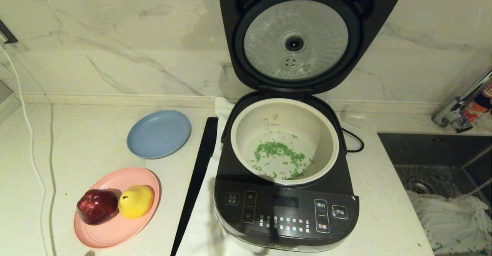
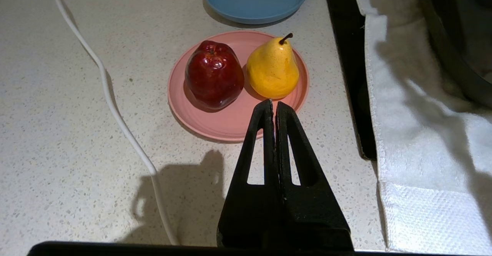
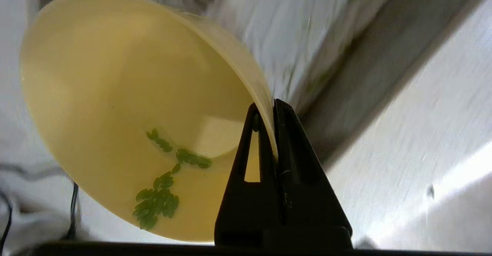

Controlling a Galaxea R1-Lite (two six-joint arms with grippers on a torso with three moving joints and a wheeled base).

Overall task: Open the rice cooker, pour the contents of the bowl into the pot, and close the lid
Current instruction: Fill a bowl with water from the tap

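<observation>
The dark rice cooker [image 1: 286,213] stands open, its lid [image 1: 307,37] raised upright with the silver disc facing me. Green bits [image 1: 280,154] lie scattered on the bottom of the cream pot [image 1: 324,133]. Neither arm shows in the head view. In the right wrist view my right gripper [image 3: 268,108] is shut on the rim of the pale-yellow bowl [image 3: 115,94], which is tilted and holds a few green bits [image 3: 159,196] stuck inside. My left gripper [image 2: 273,104] is shut and empty, hovering just short of the pink plate.
A pink plate [image 1: 115,231] carries a red apple [image 1: 97,206] and a yellow pear [image 1: 135,201]. A blue plate [image 1: 158,133] lies behind it. A black strip [image 1: 198,179] and white towel lie beside the cooker. The sink [image 1: 442,163] is at the right, a white cable [image 1: 23,106] at the left.
</observation>
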